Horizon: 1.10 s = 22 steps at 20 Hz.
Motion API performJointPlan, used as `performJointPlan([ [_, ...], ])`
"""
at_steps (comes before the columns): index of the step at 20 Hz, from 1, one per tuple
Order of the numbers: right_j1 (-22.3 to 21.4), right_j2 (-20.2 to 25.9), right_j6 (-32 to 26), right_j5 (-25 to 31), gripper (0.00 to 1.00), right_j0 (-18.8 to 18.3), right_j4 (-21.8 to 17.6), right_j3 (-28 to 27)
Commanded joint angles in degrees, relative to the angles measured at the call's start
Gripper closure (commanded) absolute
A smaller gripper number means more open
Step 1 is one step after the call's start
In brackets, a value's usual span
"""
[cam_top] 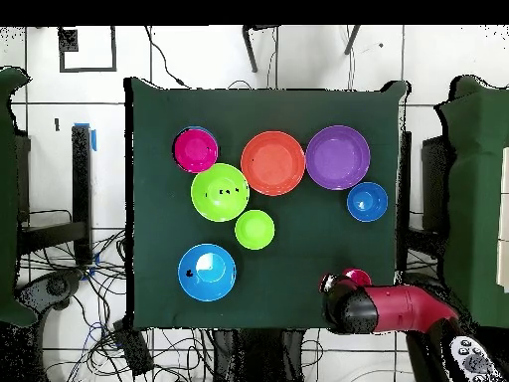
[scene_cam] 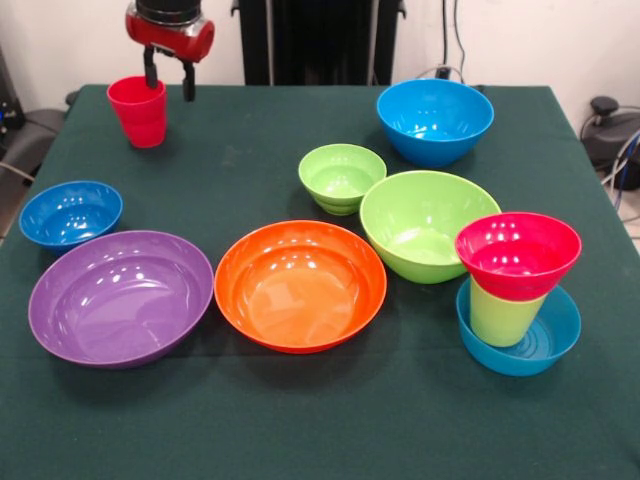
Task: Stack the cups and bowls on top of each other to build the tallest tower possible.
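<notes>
The red cup (scene_cam: 138, 112) stands upright at the table's far left corner; in the overhead view it (cam_top: 357, 276) peeks out beside the arm. My gripper (scene_cam: 169, 90) hangs just over the cup's right rim, open, with one finger (scene_cam: 150, 72) at the cup's mouth and the other outside to its right. A partial tower stands at the near right: a teal-blue bowl (scene_cam: 548, 345) holds the lime-green cup (scene_cam: 500, 318) upright, with the small red bowl (scene_cam: 518, 255) on top. From overhead only the red bowl (cam_top: 195, 149) and a bit of the teal-blue bowl's rim show. The small dark-blue bowl (scene_cam: 70, 212) sits at the left.
A purple bowl (scene_cam: 120, 297), an orange bowl (scene_cam: 300, 285) and a large lime bowl (scene_cam: 428, 225) line the table's middle. A small ribbed lime bowl (scene_cam: 342, 177) and a large blue bowl (scene_cam: 435, 120) sit further back. The arm (cam_top: 398, 310) reaches over the table's edge.
</notes>
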Motion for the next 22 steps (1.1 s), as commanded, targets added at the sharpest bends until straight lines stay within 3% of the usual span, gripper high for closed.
performJointPlan([
  [1, 4.6, 2.4, -4.8, -4.2, 0.00, 0.7, -6.8, -1.8],
  [11, 6.6, -2.3, 0.8, -8.6, 0.00, 4.8, -10.7, -4.1],
  [21, 6.7, -4.4, -0.4, -10.1, 0.00, 6.0, -12.0, -6.6],
  [22, 6.6, -4.6, -0.3, -11.0, 1.00, 6.2, -12.4, -6.9],
])
